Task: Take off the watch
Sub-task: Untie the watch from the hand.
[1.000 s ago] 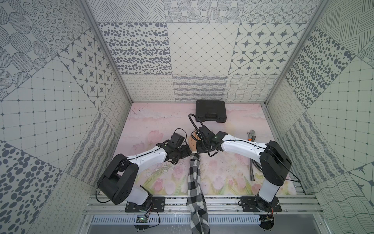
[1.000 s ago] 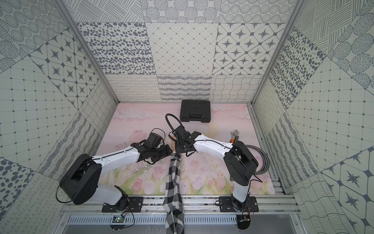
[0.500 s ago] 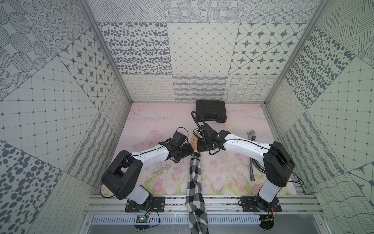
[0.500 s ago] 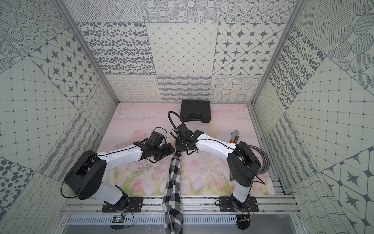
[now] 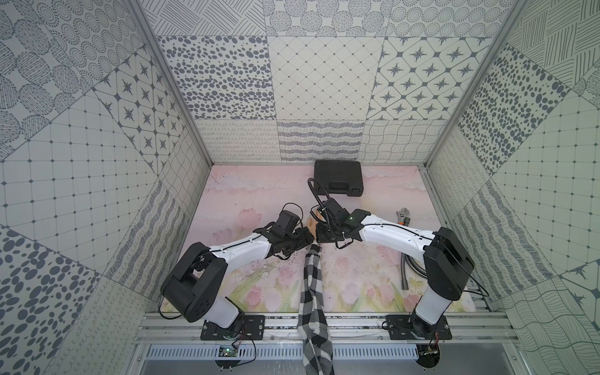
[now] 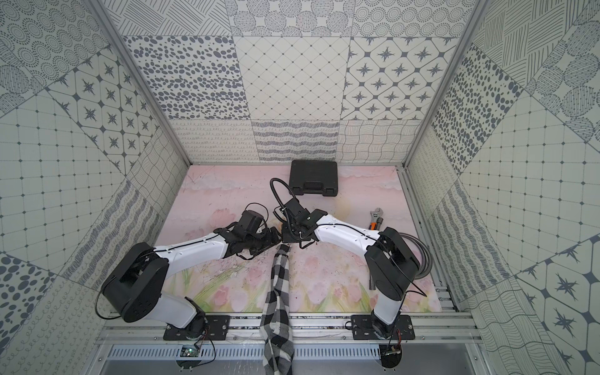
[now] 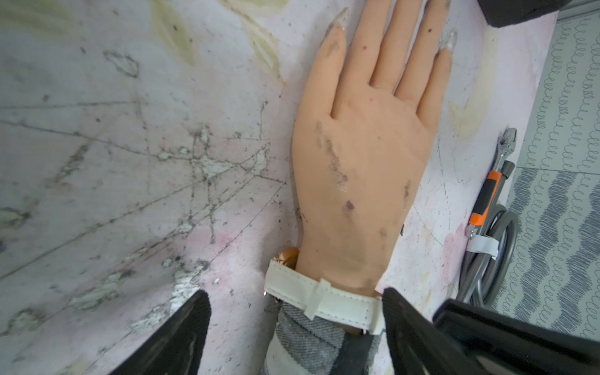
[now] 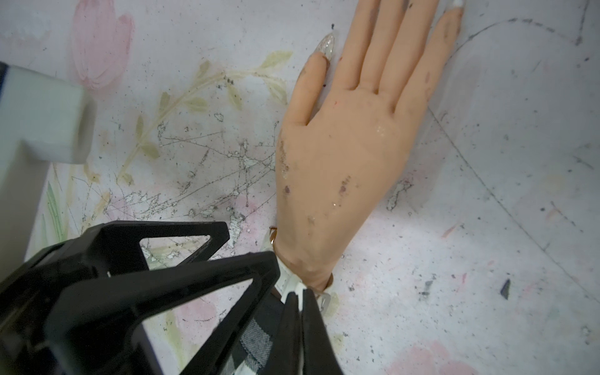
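Note:
The watch (image 7: pixel 337 303) has a white strap round the wrist of a tan mannequin hand (image 7: pixel 360 168) that lies flat on the pink mat; its gold case (image 7: pixel 285 256) shows at the wrist's side. My left gripper (image 7: pixel 294 292) is open, with one finger on each side of the strapped wrist. My right gripper (image 8: pixel 301 293) is shut, pinching a bit of the white strap (image 8: pixel 287 281) next to the buckle. In both top views the two grippers (image 5: pixel 305 238) (image 6: pixel 287 237) meet above the end of the checked sleeve (image 5: pixel 313 285), and they hide the watch.
A black case (image 5: pixel 337 177) stands at the back of the mat. An adjustable wrench (image 5: pixel 404 216) with an orange grip and a coiled grey hose (image 5: pixel 406 269) lie to the right. The checked sleeve hangs over the front rail (image 6: pixel 227 319).
My left gripper has shifted a little toward the back of the mat, with the grippers still at the wrist. Neither gripper's state has changed.

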Motion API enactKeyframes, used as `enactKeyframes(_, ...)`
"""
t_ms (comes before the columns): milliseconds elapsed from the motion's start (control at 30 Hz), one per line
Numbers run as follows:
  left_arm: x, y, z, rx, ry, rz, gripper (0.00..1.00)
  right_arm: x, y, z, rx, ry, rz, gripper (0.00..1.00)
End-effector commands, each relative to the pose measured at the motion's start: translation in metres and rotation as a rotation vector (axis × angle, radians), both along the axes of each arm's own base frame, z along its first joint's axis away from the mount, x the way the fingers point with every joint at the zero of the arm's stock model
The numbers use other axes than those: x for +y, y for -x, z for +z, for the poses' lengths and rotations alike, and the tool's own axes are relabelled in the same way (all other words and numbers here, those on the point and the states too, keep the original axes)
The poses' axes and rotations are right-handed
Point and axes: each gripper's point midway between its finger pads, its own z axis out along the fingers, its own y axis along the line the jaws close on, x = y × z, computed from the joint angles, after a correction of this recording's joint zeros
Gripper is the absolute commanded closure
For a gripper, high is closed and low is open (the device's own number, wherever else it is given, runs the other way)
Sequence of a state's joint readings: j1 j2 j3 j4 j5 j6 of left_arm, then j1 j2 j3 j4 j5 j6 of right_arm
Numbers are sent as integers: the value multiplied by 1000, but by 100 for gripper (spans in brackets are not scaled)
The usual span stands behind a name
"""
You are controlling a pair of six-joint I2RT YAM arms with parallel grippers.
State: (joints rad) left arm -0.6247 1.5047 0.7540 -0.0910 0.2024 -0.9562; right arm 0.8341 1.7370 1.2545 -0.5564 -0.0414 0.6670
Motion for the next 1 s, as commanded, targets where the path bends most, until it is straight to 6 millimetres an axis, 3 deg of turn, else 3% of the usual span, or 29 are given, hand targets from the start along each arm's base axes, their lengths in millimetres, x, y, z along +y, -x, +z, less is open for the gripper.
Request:
enactKeyframes(0, -12, -2, 1, -9, 40, -17, 15, 4, -4, 19, -38, -62, -11, 100)
enactKeyframes(533, -17, 8, -15, 27, 12, -45, 16, 2, -5, 17, -32, -68, -18, 100)
enactKeyframes(733, 0, 23, -36, 81, -59, -37, 33, -9, -7, 9, 0, -94, -54, 100)
enactKeyframes(967, 14, 38, -59, 136, -113, -36, 38, -28, -7, -3, 27, -89, -87, 100)
